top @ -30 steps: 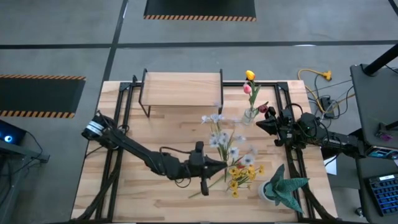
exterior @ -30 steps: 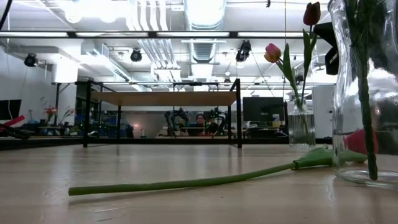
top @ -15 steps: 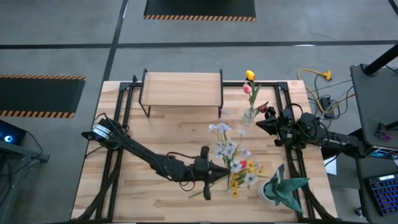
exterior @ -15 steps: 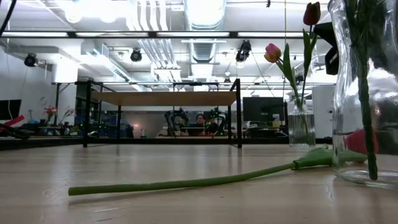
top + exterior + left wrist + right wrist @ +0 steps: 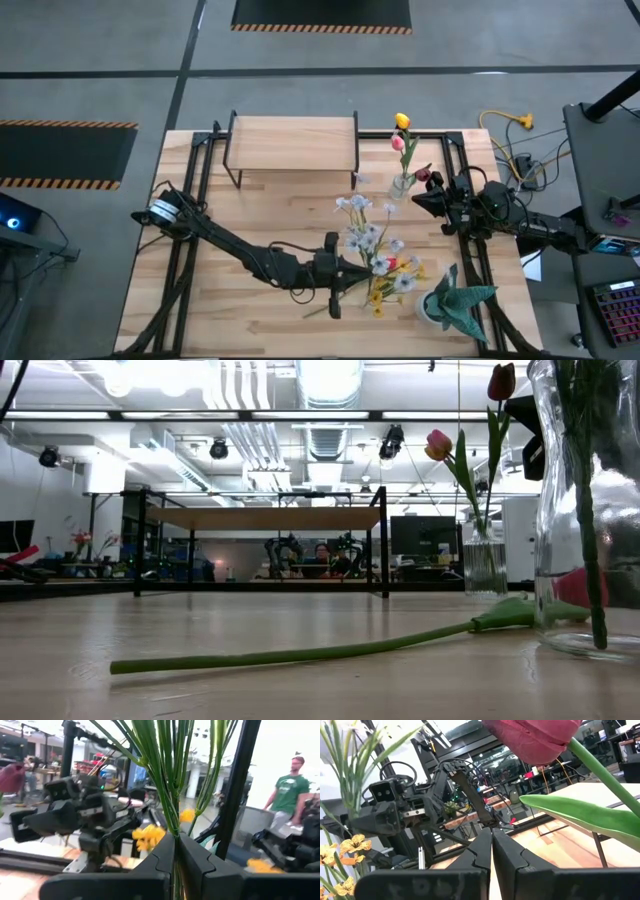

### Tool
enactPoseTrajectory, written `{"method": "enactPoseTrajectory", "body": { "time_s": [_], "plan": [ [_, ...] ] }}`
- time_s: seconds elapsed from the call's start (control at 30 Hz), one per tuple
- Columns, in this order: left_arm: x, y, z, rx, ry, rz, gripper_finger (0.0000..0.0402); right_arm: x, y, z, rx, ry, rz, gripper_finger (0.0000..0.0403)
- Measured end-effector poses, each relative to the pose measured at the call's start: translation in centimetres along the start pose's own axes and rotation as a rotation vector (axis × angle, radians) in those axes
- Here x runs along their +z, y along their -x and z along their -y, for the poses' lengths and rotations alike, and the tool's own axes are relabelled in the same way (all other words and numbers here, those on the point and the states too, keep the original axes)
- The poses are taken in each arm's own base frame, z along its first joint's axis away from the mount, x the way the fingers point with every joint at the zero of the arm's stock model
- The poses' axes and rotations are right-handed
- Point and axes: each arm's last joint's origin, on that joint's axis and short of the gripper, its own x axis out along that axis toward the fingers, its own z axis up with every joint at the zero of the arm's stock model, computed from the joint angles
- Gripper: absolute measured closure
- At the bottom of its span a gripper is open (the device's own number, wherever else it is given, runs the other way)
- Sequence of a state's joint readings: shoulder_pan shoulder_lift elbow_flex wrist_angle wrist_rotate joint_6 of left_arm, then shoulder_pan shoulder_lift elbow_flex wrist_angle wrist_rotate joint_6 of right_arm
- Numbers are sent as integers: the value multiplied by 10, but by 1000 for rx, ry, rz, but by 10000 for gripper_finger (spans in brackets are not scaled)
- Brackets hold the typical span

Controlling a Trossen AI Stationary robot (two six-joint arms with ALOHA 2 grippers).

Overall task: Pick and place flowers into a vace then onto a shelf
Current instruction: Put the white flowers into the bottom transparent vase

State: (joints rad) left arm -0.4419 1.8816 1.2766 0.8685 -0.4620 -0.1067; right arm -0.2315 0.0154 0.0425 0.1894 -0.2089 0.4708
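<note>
1. Landmark: the shelf (image 5: 293, 138), a pale board on thin black legs, stands at the far edge of the table (image 5: 240, 230), its long side along that edge. The wood in front of the shelf and toward the left arm's side lies bare.
2. Left gripper (image 5: 352, 271): well in front of the shelf, nearer the table's near edge. Its fingers (image 5: 160, 857) are clamped together on the green stems of the white-bloom bunch (image 5: 368, 232); the blooms fan out from the gripper toward the shelf's right front leg, apart from it.
3. Yellow sprig (image 5: 384, 290): in the large glass vase just past the left gripper, farther from the shelf than the white blooms.
4. Small glass vase (image 5: 402, 185): just off the shelf's right end. It holds the pink tulip (image 5: 398, 143) and the yellow-orange tulip (image 5: 402, 121), whose heads lean toward the far edge, level with the shelf board.
5. Right gripper (image 5: 418, 201): beside that vase on the side away from the shelf, near the table's right edge. Its fingers (image 5: 481, 845) are pressed together; a red tulip (image 5: 532, 737) shows close above them, but whether it is held cannot be told.
6. Potted spiky plant (image 5: 455, 298): at the near right corner, the corner farthest from the shelf.
7. Low view: one long green stem (image 5: 300, 653) lies flat on the wood in front of the shelf, its end against a large glass vase (image 5: 585, 510).
</note>
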Motion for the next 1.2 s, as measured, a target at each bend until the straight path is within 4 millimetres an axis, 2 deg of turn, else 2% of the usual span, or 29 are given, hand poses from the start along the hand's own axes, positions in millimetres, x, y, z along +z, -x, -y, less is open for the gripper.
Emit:
{"method": "enactPoseTrajectory", "body": {
  "time_s": [0.13,0.33,0.5,0.87,1.2],
  "plan": [
    [-3,0,0,0,4,-4,401,0,0,0,0,0,0,394],
    [-21,-4,-3,8,16,-17,401,0,0,0,-1,-1,1,394],
    [-25,-5,-3,8,11,-21,401,0,0,0,-1,-1,0,394],
    [-37,1,-5,-62,-104,-79,401,0,0,0,-1,-1,-1,394],
    [-50,4,-19,-104,-133,-142,401,0,0,0,0,-1,-2,394]
  ]
}}
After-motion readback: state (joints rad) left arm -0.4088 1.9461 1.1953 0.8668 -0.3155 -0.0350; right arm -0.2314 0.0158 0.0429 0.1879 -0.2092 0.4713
